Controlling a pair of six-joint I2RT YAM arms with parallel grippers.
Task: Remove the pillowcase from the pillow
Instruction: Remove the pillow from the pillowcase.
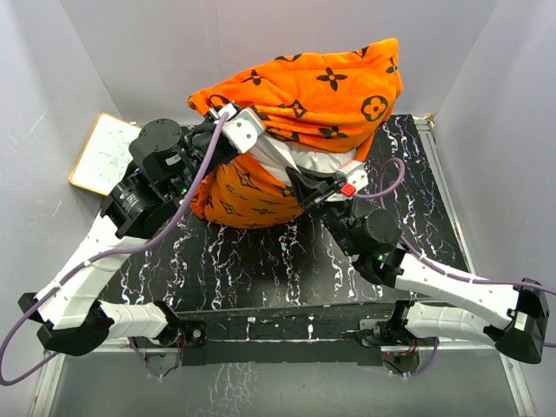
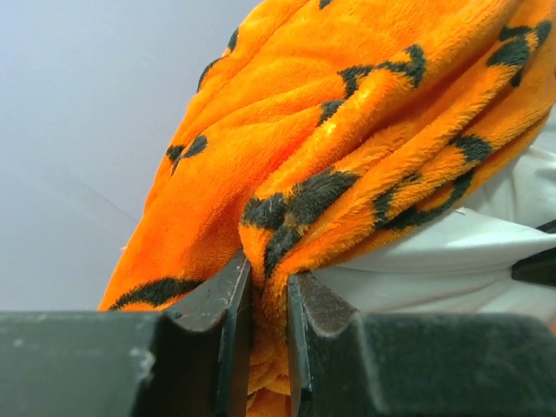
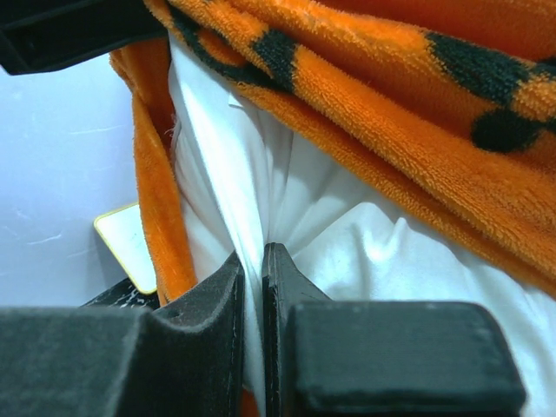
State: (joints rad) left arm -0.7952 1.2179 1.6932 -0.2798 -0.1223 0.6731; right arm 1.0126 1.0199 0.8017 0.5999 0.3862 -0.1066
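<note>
Board (image 1: 104,152): at the far left of the table (image 1: 261,261), well apart from my work.
Left pincer (image 2: 269,291): narrow, with my jaws pinched on a fold of the case's edge and plush bunched between them.
Case (image 1: 321,87): orange and held up well above the far half of the table. It covers the pillow's top and far end. Its open edge is rucked up, and a flap hangs down on the near left.
Pillow (image 1: 323,162): mostly inside the case. A white band shows along the opening, between my two pincers.
Right pincer (image 3: 252,265): all but closed, nipping a ridge of white pillow cloth just under the orange edge.
Done: I have a hold on each cloth, and the opening is bared.
Left: nearly everything, as I judge it. My left must draw the case away while my right holds the pillow back, until the white comes free.
</note>
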